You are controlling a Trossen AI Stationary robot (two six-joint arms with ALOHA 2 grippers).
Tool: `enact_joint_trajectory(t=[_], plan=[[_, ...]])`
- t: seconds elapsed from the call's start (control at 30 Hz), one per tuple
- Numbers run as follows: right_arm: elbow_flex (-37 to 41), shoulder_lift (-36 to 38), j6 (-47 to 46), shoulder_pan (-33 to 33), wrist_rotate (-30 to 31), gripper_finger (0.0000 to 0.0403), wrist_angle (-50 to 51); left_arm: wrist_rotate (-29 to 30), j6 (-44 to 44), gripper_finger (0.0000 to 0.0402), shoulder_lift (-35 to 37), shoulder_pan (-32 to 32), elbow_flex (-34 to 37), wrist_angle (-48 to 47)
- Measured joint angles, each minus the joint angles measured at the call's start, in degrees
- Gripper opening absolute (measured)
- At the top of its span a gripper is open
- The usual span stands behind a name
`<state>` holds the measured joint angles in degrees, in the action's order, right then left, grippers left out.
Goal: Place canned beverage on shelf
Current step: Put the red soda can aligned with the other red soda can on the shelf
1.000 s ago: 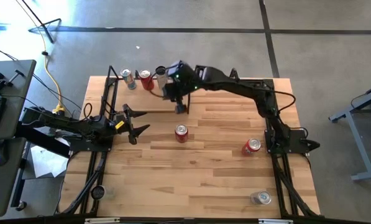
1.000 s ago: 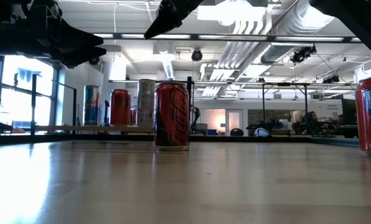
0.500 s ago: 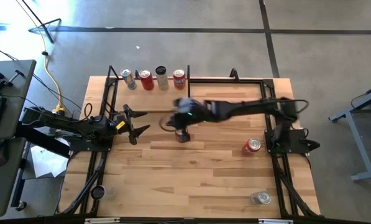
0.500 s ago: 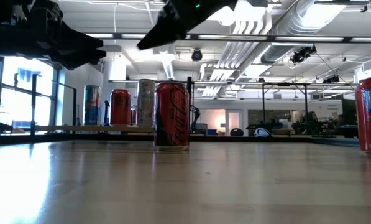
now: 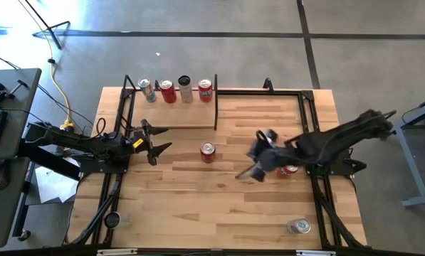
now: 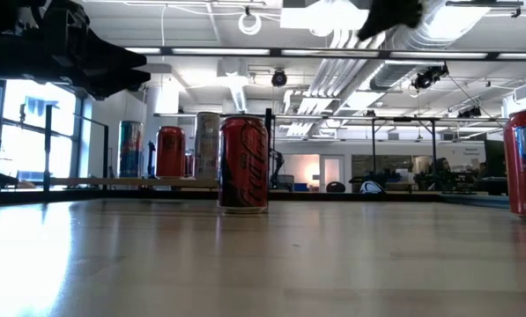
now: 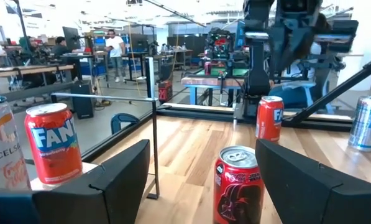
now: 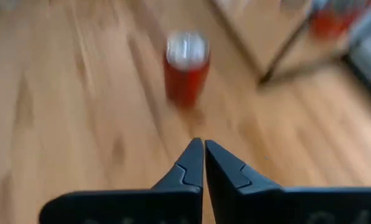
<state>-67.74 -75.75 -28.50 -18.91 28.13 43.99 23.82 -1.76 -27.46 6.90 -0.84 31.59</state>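
The shelf (image 5: 176, 117) stands at the table's far left, with several cans upright in a row along its far edge, among them a red one (image 5: 206, 89) at the right end. A red can (image 5: 208, 151) stands on the tabletop mid-table, also in the low view (image 6: 243, 163). My right gripper (image 5: 249, 172) hangs shut and empty over the table, right of that can, slanting down toward it (image 8: 186, 65); its fingertips (image 8: 204, 155) meet. My left gripper (image 5: 155, 142) waits open at the left, level, facing the same can (image 7: 238, 183).
Another red can (image 5: 290, 169) stands near the right arm's base, partly under the arm. A silver can (image 5: 298, 226) stands at the near right corner. Black frame rails (image 5: 258, 91) run along the table's far and side edges. Bare wood lies near the front.
My right gripper has drawn back from the shelf, swinging over the mid-table can toward the table's right and near side, sinking a little and rolling as it went. Where it stood, a red can now shows on the shelf's right end.
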Motion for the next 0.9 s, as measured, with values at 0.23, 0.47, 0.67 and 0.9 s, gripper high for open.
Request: enact_joint_trajectory(t=[0.23,0.47,0.67,0.9], plan=[[-3.13,-0.03,-27.32,-4.93,-5.94,0.0053,30.8,-0.22,2.64,0.0279,0.0,0.0,0.0,-0.78],[-2.98,-2.34,-42.96,-5.18,-15.61,0.0187,44.11,-0.25,3.13,0.0279,0.0,0.0,0.0,-1.51],[-1.39,-2.97,-48.04,-4.86,-20.14,0.0271,46.02,-0.82,4.74,0.0279,0.0,0.04,0.0,-2.47],[3.77,-2.97,-47.61,-4.72,-22.88,0.0282,45.36,-0.82,5.98,0.0279,0.0,0.04,0.0,-3.72]])
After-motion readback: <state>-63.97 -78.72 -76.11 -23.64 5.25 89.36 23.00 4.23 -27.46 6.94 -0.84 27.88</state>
